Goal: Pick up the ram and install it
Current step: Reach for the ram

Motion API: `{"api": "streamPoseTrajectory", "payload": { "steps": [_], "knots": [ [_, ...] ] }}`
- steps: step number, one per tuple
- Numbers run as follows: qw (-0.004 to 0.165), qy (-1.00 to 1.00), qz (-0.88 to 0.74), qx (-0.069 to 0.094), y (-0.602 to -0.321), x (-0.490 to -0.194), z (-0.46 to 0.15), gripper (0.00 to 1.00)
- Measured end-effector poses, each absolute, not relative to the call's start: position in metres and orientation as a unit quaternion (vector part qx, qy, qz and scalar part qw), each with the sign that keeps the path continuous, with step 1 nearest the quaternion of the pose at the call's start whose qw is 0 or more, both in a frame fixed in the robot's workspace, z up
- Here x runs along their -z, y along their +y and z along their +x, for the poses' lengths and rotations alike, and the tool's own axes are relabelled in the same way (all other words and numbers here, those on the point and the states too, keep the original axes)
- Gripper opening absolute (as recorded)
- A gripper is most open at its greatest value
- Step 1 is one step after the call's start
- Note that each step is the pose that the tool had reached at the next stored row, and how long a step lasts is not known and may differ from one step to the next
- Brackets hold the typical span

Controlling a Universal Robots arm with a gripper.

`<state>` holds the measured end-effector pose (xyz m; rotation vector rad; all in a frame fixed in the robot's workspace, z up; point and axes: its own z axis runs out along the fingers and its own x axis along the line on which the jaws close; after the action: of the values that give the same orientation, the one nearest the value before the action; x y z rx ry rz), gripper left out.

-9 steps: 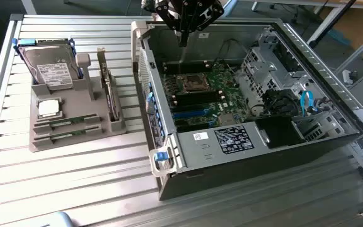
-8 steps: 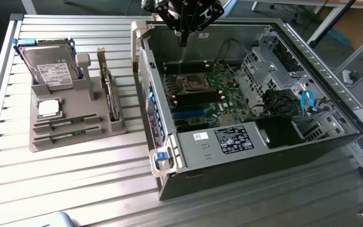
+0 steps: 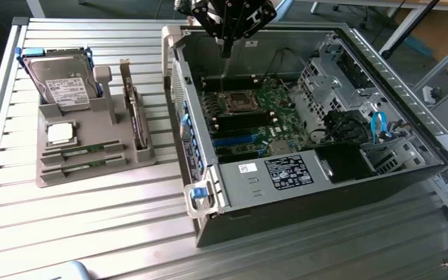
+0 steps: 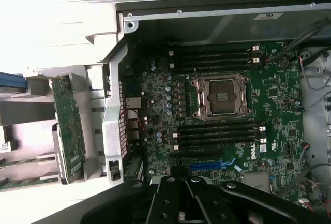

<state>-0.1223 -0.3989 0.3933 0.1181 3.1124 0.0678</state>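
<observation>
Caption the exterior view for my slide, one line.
Gripper over the open computer case; one ram and its twin lie in the grey holder beside it.

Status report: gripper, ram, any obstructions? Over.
Gripper above open computer case, over motherboard. Ram and twin stick lying in grey holder, exterior view's left of case. Memory slots empty, nothing across them.

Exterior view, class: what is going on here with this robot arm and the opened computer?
The arm's gripper hangs over the open computer case, above the motherboard. Both ram sticks lie in the grey holder on the table, at the exterior view's left of the case, neither picked up yet. The motherboard's memory slots are empty.
</observation>
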Motion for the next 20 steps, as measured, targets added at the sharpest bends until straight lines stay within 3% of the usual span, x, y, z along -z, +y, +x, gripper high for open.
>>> {"api": "streamPoseTrajectory", "payload": {
  "steps": [20],
  "knots": [
    [0.013, 0.999, 0.038, -0.022, -0.399, -0.393, -0.15, 0.11]
  ]
}}
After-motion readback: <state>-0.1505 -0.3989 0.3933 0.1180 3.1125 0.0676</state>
